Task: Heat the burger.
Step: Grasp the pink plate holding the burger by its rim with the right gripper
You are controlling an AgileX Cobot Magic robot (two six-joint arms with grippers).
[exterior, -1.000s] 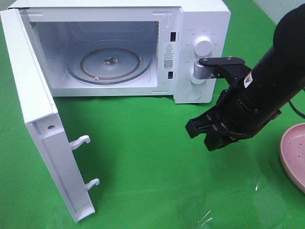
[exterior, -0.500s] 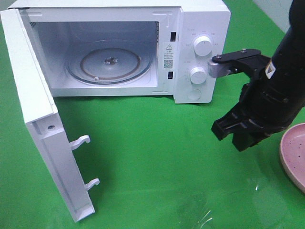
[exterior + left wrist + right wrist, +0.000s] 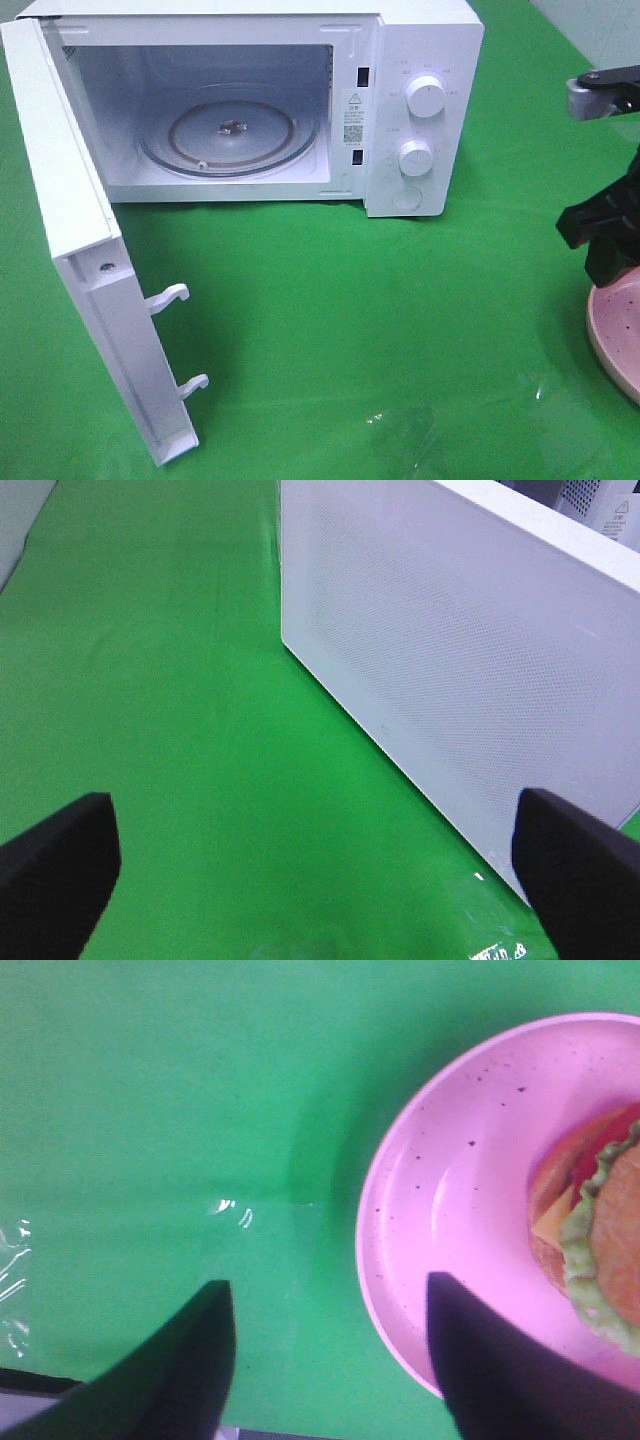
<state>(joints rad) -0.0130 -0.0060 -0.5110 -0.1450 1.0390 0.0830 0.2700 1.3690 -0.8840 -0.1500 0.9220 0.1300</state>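
The tan-bunned burger with green lettuce, tomato and cheese sits on the speckled pink round plate at the right edge of the green worktop — well apart from the white microwave, its door open on the left. The right hand hovers by the plate's rim, fingers apart and empty. The left hand gapes wide beside the door — holding nothing.

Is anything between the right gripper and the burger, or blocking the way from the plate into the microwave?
Nothing visible. The burger sits uncovered on the pink plate, just beside the open right gripper. The microwave has its door wide open and its glass turntable bare. Only green cloth shows in between.
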